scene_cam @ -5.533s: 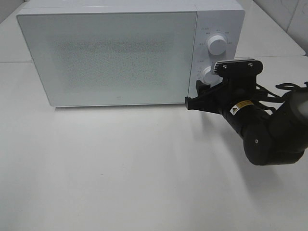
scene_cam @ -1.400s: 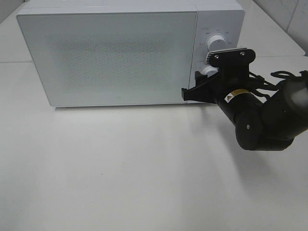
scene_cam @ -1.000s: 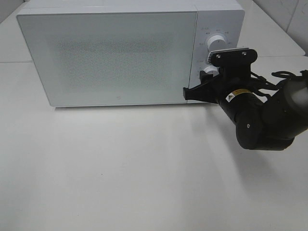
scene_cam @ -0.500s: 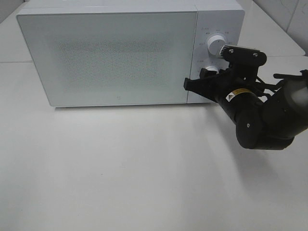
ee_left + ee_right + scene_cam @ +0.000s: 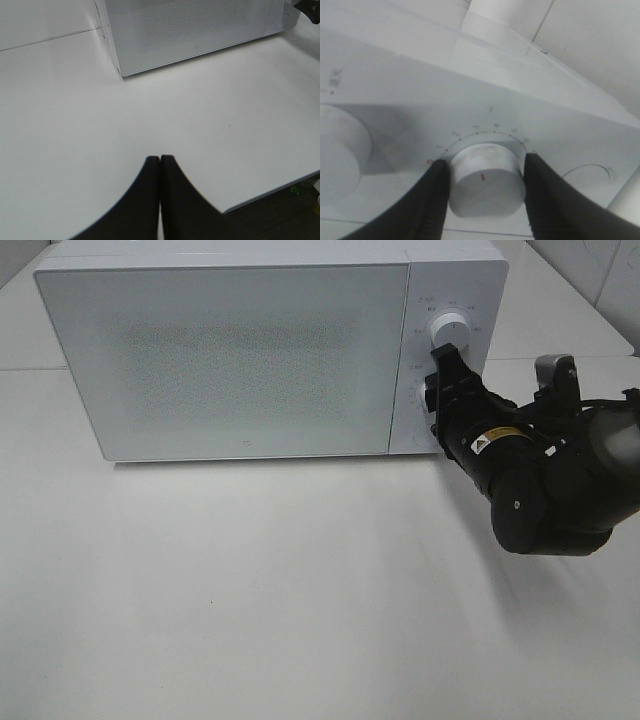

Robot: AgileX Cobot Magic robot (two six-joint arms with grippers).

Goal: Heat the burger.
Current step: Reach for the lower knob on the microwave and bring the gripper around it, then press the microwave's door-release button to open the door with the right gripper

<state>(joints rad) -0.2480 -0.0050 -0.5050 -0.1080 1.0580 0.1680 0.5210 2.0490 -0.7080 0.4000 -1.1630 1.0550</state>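
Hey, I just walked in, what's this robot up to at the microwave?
The robot's right gripper is clamped on the lower round white dial of the white microwave, with one finger on each side of it. The microwave's frosted door is closed, and no burger is in view. The left gripper is shut and empty above the white table.

Two black fingers (image 5: 432, 200) press against opposite sides of the white timer knob (image 5: 487, 175) on the microwave's control panel (image 5: 395, 100). The knob carries a red mark, with a numbered scale arcing above it. A second knob (image 5: 340, 155) sits beside it.
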